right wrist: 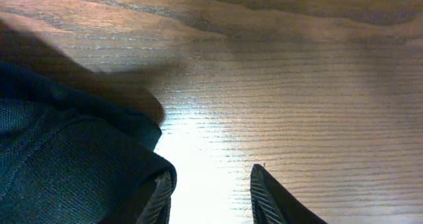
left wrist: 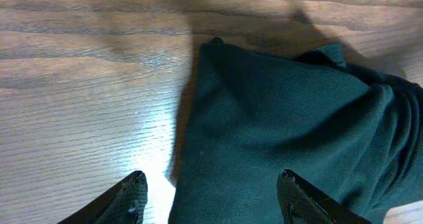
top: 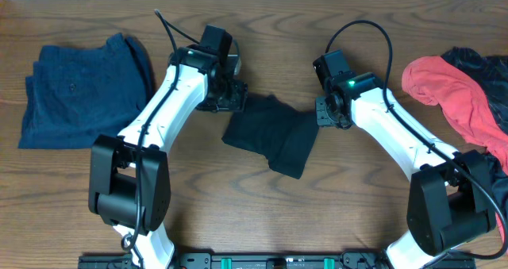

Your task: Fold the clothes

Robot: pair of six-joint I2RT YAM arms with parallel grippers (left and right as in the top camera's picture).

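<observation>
A dark folded garment (top: 274, 134) lies in the middle of the wooden table. My left gripper (top: 228, 101) hovers at its upper left corner; in the left wrist view the fingers (left wrist: 210, 194) are open, straddling the cloth's (left wrist: 277, 131) left edge. My right gripper (top: 327, 114) is at the garment's upper right edge; in the right wrist view its fingers (right wrist: 211, 194) are open, and the cloth (right wrist: 66, 164) lies beneath the left finger with bare table between the tips.
A folded navy garment (top: 79, 86) lies at the far left. A pile of red (top: 452, 90) and dark clothes (top: 488, 71) sits at the right edge. The table (top: 262, 213) is brown wood.
</observation>
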